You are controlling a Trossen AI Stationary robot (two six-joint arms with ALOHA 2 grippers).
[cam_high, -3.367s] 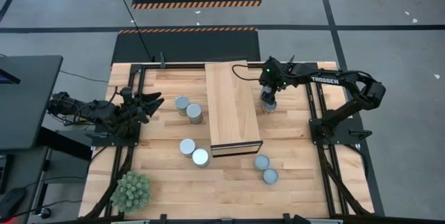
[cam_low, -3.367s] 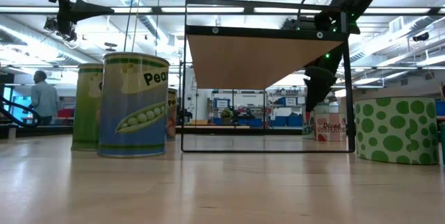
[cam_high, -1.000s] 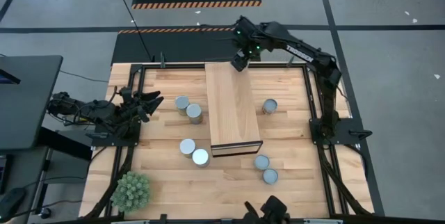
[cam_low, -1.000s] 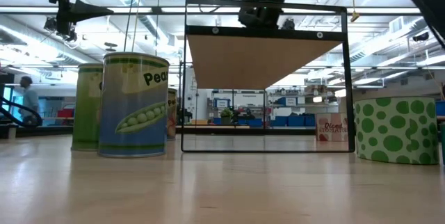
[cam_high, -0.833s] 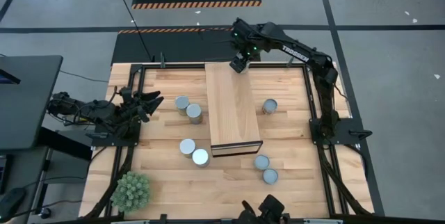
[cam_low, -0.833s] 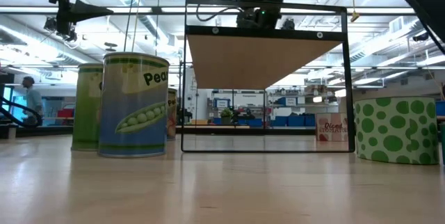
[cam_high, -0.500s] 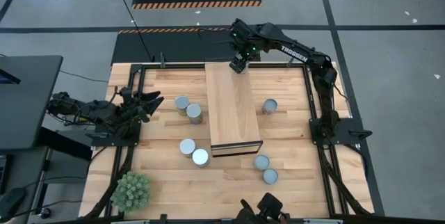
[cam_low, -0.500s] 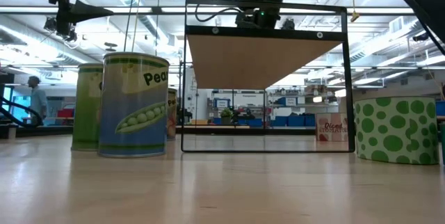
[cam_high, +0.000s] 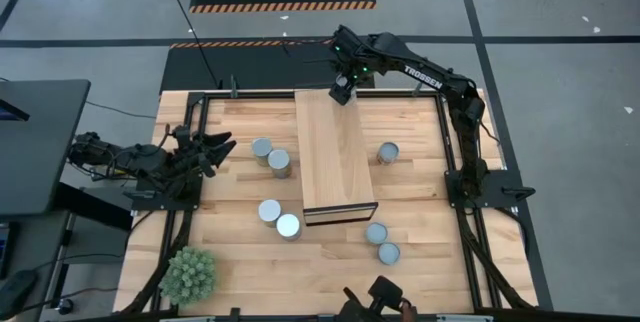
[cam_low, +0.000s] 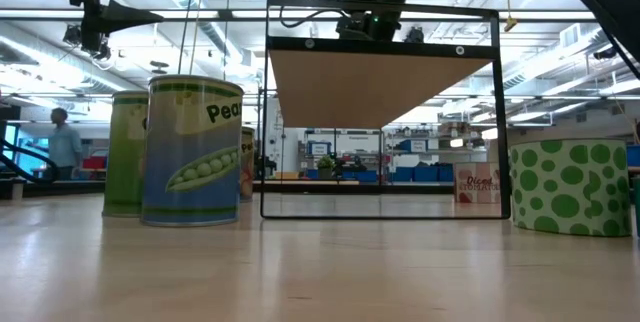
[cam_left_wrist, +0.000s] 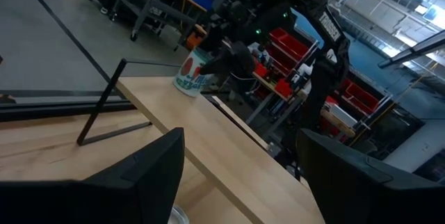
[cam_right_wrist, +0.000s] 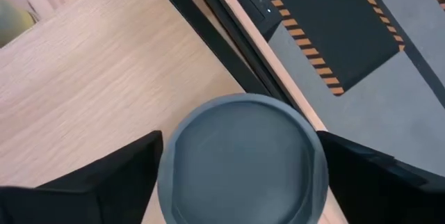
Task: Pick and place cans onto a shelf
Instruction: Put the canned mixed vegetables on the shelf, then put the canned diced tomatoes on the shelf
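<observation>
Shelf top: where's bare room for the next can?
The shelf top is bare from its near open end up to the can between the right gripper's open fingers at the far end. The table beside it is crowded: can pairs left, three cans right.

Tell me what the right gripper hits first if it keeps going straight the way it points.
Probably the can right below the right gripper, which sits between its spread fingers at the shelf's far end. Beneath that, the shelf top.
</observation>
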